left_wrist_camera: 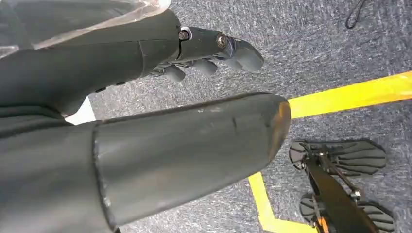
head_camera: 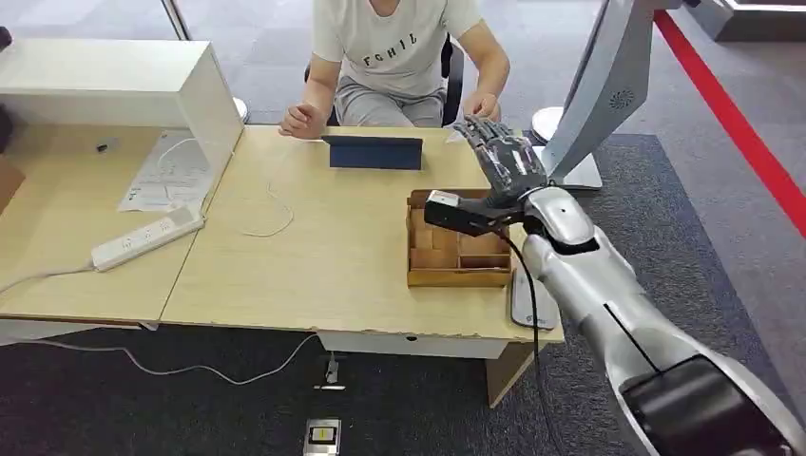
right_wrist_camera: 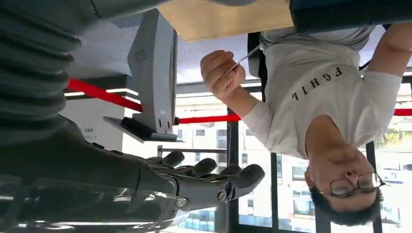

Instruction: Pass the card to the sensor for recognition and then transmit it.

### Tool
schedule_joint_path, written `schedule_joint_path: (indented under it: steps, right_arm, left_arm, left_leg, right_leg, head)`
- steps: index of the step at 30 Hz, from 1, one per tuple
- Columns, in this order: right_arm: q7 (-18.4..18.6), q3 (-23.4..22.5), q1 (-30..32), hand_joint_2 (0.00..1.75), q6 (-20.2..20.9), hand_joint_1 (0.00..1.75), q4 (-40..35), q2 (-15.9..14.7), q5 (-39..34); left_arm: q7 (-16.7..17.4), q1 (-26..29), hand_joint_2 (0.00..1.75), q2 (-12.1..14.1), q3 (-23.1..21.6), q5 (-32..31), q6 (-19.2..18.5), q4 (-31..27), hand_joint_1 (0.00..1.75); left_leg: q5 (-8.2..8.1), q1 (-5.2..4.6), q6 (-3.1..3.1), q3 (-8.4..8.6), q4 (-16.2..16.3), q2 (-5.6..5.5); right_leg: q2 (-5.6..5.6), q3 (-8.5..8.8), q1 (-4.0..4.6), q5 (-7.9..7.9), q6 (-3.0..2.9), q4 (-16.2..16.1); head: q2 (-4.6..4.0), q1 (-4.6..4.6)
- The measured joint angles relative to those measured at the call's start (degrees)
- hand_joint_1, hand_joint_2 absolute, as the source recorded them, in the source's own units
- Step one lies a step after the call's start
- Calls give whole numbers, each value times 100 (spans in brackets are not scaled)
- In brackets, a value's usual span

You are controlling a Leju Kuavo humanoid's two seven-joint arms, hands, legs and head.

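Note:
My right hand (head_camera: 504, 157) is raised above the table's far right corner, beyond the wooden compartment box (head_camera: 456, 275). Its fingers are stretched out and hold nothing; the right wrist view shows the same empty hand (right_wrist_camera: 204, 179). Just beyond it a seated person (head_camera: 394, 47) pinches a thin white card (right_wrist_camera: 245, 56) in one hand (head_camera: 482, 103). A dark blue tablet case (head_camera: 375, 152) stands on the table (head_camera: 333, 266) in front of the person. My left hand (left_wrist_camera: 214, 48) hangs over grey carpet, fingers loosely extended and empty.
A white power strip (head_camera: 147, 237) with its cable, a sheet of paper (head_camera: 166, 176) and a white cabinet (head_camera: 114, 85) occupy the left side. A grey stand (head_camera: 608, 85) rises at the table's right rear. A flat white object (head_camera: 532, 299) lies at the right edge.

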Motion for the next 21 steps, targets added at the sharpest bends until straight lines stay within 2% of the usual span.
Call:
schedule_joint_path:
  steps: [4, 8, 14, 18, 21]
  right_arm:
    - [-305, -333, 106, 0, 103, 0, -140, -269, -427]
    - [-348, -725, 410, 0, 669, 0, -628, -788, -897]
    - [355, -1325, 1278, 0, 1685, 0, -2250, -1956, -2262]
    - [828, -1713, 1819, 0, 1989, 0, -3404, -2713, -3055]
    - [961, -1927, 2023, 0, 2050, 0, -4033, -3096, -3245]
  left_arm:
    - [20, 5, 0, 4, 0, -13, 2, 2, 0]
    - [105, 17, 0, 35, 0, 50, 15, 4, 0]
    - [518, 46, 0, 137, 2, 256, 308, 9, 0]
    - [595, 56, 0, 171, 11, 378, 498, 11, 0]
    - [614, 47, 0, 181, 13, 400, 540, 11, 0]
  left_leg:
    - [0, -1, 0, 2, 2, -1]
    - [-1, -1, 1, 3, 4, -3]
    - [-5, -2, 6, -1, 7, -14]
    - [-7, -3, 6, -5, 7, -12]
    - [-9, -2, 3, 0, 6, 1]
  right_leg:
    - [0, 3, -1, 0, 1, -2]
    - [-3, 8, -1, 1, 2, -7]
    - [-11, 12, -2, 1, 3, -15]
    - [-8, 7, -2, 1, 2, -16]
    - [5, 3, -1, 2, 2, -16]
  head:
    - [0, 0]
    - [0, 2]
    - [0, 0]
    - [0, 0]
    - [0, -2]
